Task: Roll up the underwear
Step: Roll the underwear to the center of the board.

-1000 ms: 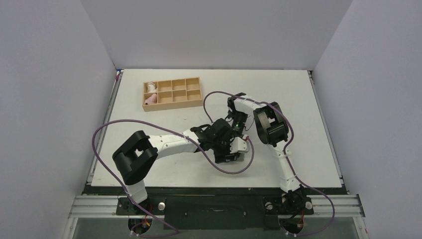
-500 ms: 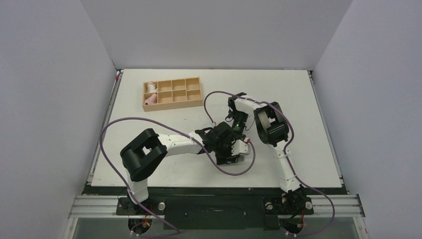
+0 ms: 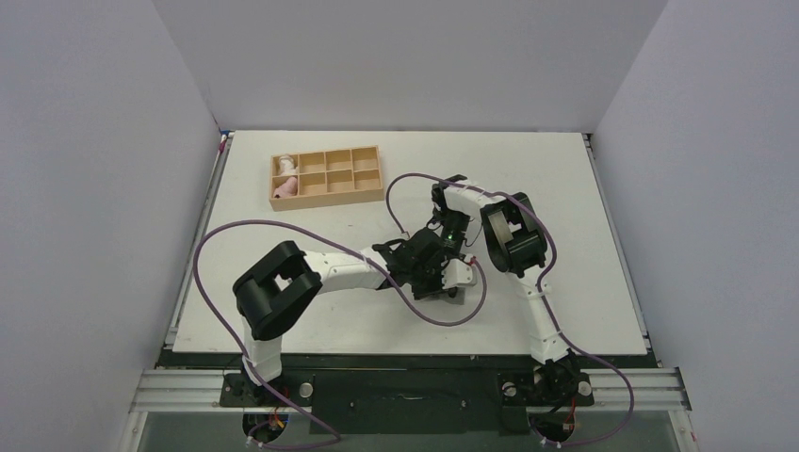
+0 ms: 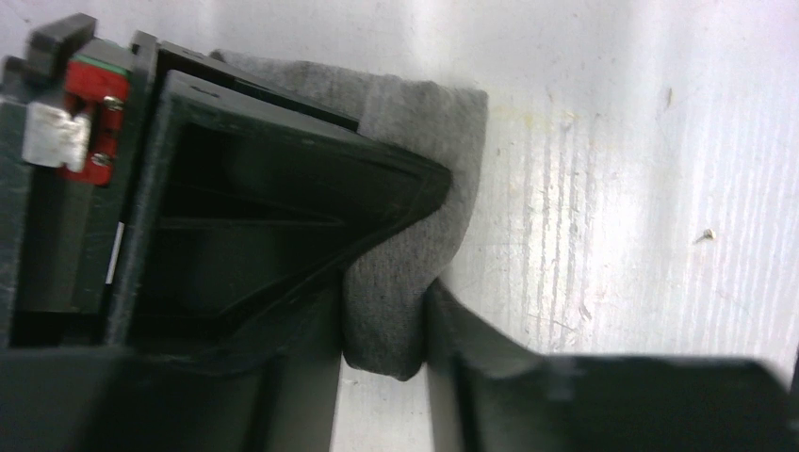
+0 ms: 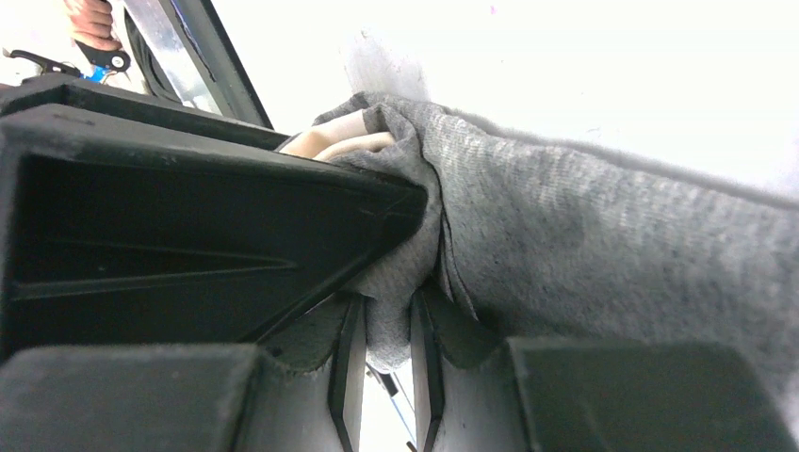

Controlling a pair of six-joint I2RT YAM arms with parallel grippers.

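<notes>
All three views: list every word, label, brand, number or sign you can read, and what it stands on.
None can be read in any view.
Red part on the left wrist mount: no lettering shows.
White sliver beside it: maybe a label, too narrow to read.
The underwear and the wooden tray: no print visible.

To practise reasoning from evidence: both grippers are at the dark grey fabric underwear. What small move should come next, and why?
Probably carry the pinched edge over the rest of the dark grey fabric underwear to begin a turn of the roll. The left gripper and the right gripper each have a fold of it squeezed in their jaws, and the cloth beyond looks unrolled.
</notes>
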